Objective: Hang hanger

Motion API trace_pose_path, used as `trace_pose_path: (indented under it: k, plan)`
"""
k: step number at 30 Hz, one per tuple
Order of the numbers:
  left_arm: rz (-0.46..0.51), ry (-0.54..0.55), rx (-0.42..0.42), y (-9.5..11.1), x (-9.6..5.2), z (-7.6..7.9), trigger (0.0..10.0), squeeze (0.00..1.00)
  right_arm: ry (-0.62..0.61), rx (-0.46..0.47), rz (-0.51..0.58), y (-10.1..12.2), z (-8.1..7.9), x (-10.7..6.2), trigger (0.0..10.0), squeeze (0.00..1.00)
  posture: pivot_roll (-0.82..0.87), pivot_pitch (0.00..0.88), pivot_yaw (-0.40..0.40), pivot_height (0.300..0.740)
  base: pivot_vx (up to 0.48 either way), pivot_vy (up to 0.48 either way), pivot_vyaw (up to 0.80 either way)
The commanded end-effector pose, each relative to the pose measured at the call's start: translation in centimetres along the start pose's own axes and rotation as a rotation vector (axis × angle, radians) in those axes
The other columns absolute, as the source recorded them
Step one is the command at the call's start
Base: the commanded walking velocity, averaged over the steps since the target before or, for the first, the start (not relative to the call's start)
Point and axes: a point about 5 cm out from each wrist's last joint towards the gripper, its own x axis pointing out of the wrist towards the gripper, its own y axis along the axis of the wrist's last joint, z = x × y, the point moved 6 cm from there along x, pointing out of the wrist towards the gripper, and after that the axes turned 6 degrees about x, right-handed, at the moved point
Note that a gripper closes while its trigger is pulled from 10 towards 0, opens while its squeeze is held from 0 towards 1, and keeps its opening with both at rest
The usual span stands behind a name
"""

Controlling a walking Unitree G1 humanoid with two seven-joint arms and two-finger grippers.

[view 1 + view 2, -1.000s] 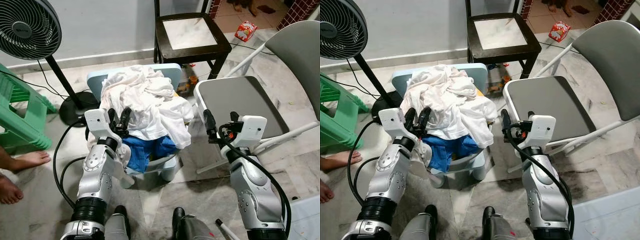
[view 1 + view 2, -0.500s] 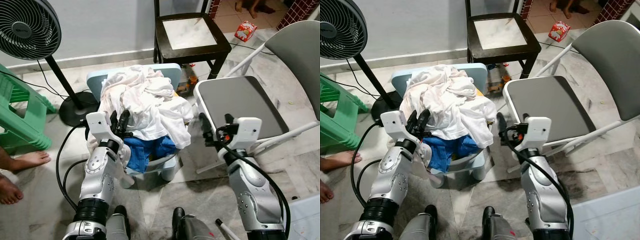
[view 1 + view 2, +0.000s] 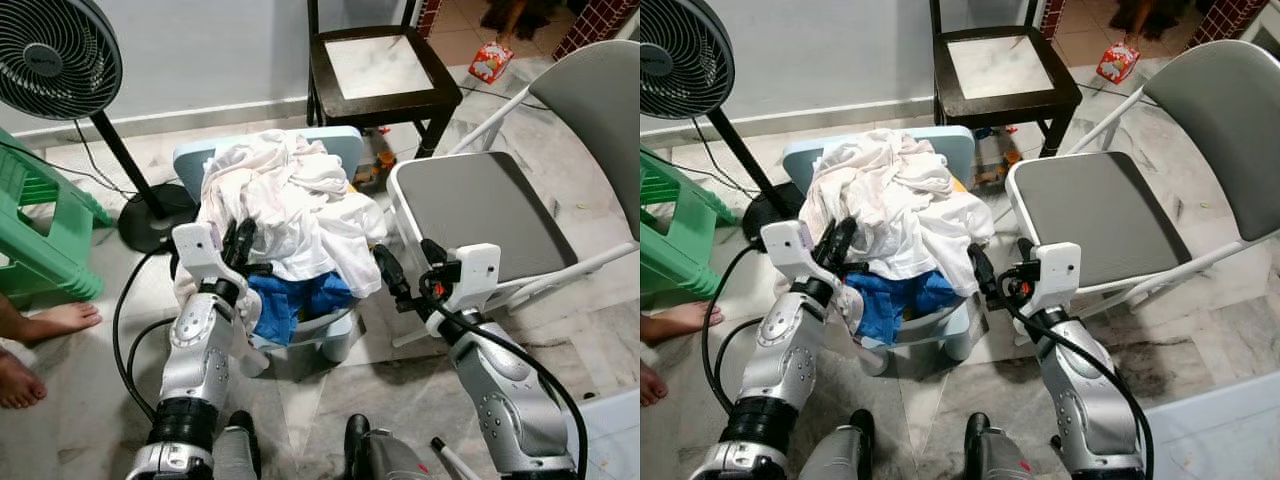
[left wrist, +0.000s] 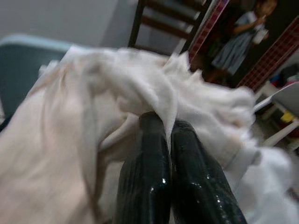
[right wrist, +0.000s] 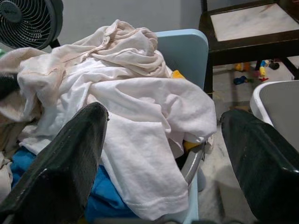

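A heap of white clothes (image 3: 290, 200) lies on a light-blue plastic chair (image 3: 345, 142), with a blue garment (image 3: 295, 297) under its front edge. Something small and yellow (image 5: 177, 73) pokes out from under the heap; I cannot tell what it is. My left gripper (image 3: 241, 238) is at the heap's left side, its black fingers (image 4: 154, 172) pressed together with a fold of white cloth pinched at their tips. My right gripper (image 3: 408, 262) hovers open just right of the heap, its fingers (image 5: 70, 158) spread wide and holding nothing.
A grey folding chair (image 3: 480, 205) stands close on the right. A dark wooden chair (image 3: 380, 65) is behind the heap. A standing fan (image 3: 55, 55) and a green stool (image 3: 40, 230) are on the left, by a person's bare feet (image 3: 40, 325).
My right gripper has swung left from the grey chair toward the heap. The left gripper's fingers have come together on the white cloth.
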Motion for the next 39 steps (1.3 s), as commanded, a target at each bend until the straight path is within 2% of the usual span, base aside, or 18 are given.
trace_pose_path:
  k: [1,2,6,9,11,14,15,19,24,25,27,30,31,32,33,39]
  plan:
    - [-0.021,-0.024,-0.017,-0.5,-0.5,0.4,0.0,0.00,-0.011,0.006,-0.013,-0.3,0.4,-0.4,10.0,0.00,0.16,0.332,-0.052,0.740,0.000,0.000,0.00]
    - [-0.018,-0.053,-0.053,-0.1,-0.9,1.0,0.0,0.00,-0.013,0.000,-0.009,-0.1,0.5,-0.3,10.0,0.00,0.16,0.333,-0.053,0.740,0.000,0.000,0.00]
    - [-0.001,-0.115,-0.107,1.1,-1.6,2.2,0.0,0.00,-0.018,-0.004,-0.007,0.0,0.7,-0.2,10.0,0.00,0.17,0.332,-0.054,0.740,0.000,0.000,0.00]
    - [0.009,-0.208,-0.183,3.2,-2.5,3.7,0.0,0.00,-0.018,-0.006,-0.011,-0.2,0.7,-0.1,10.0,0.00,0.18,0.333,-0.056,0.740,0.000,0.000,0.00]
    - [0.003,-0.236,-0.216,3.6,-2.9,4.0,0.0,0.00,-0.016,-0.006,-0.013,-0.3,0.6,-0.1,10.0,0.00,0.18,0.333,-0.056,0.740,0.000,0.000,0.00]
    - [-0.025,-0.334,-0.303,4.4,-4.8,4.9,0.0,0.00,-0.010,-0.005,-0.019,-0.6,0.4,-0.1,10.0,0.00,0.19,0.335,-0.058,0.740,0.000,0.000,0.00]
    - [-0.047,-0.354,-0.313,4.2,-5.7,4.9,0.0,0.00,-0.008,-0.006,-0.022,-0.7,0.4,0.0,10.0,0.00,0.19,0.335,-0.057,0.740,0.000,0.000,0.00]
    - [-0.095,-0.368,-0.284,3.2,-6.9,4.8,0.0,0.00,-0.007,-0.006,-0.024,-0.8,0.4,0.0,10.0,0.00,0.20,0.337,-0.058,0.740,0.000,0.000,0.00]
    - [-0.259,-0.241,-0.236,-1.1,-10.1,1.7,0.0,0.00,-0.005,-0.007,-0.031,-1.1,0.3,0.0,10.0,0.00,0.21,0.343,-0.061,0.740,0.000,0.000,0.00]
    - [-0.259,-0.241,-0.236,-1.1,-10.1,1.7,0.0,0.00,-0.005,-0.007,-0.031,-1.1,0.3,0.0,10.0,0.00,0.21,0.343,-0.061,0.740,0.000,0.000,0.00]
    - [-0.299,-0.171,-0.162,-2.7,-11.0,0.2,0.0,0.00,-0.005,-0.008,-0.034,-1.2,0.3,0.0,10.0,0.00,0.21,0.348,-0.063,0.740,0.000,0.000,0.00]
    - [-0.297,-0.058,-0.068,-3.4,-11.2,-2.1,0.0,0.00,-0.003,-0.009,-0.041,-1.3,0.3,-0.1,10.0,0.00,0.20,0.350,-0.065,0.740,0.000,0.000,0.00]
    - [-0.291,0.045,-0.013,-3.6,-11.4,-4.1,0.0,0.00,-0.002,-0.010,-0.045,-1.4,0.3,-0.1,10.0,0.00,0.20,0.350,-0.067,0.740,0.000,0.000,0.00]
    - [-0.291,0.045,-0.013,-3.6,-11.4,-4.1,0.0,0.00,-0.002,-0.010,-0.045,-1.4,0.3,-0.1,10.0,0.00,0.20,0.350,-0.067,0.740,0.000,0.000,0.00]
    - [-0.295,0.113,0.037,-3.8,-11.8,-5.7,0.0,0.00,-0.001,-0.012,-0.048,-1.5,0.3,-0.1,10.0,0.00,0.20,0.351,-0.067,0.740,0.000,0.000,0.00]
    - [-0.312,0.191,0.120,-4.5,-12.8,-7.5,0.0,0.00,0.000,-0.015,-0.052,-1.7,0.3,-0.1,10.0,0.00,0.21,0.350,-0.068,0.740,0.000,0.000,0.00]
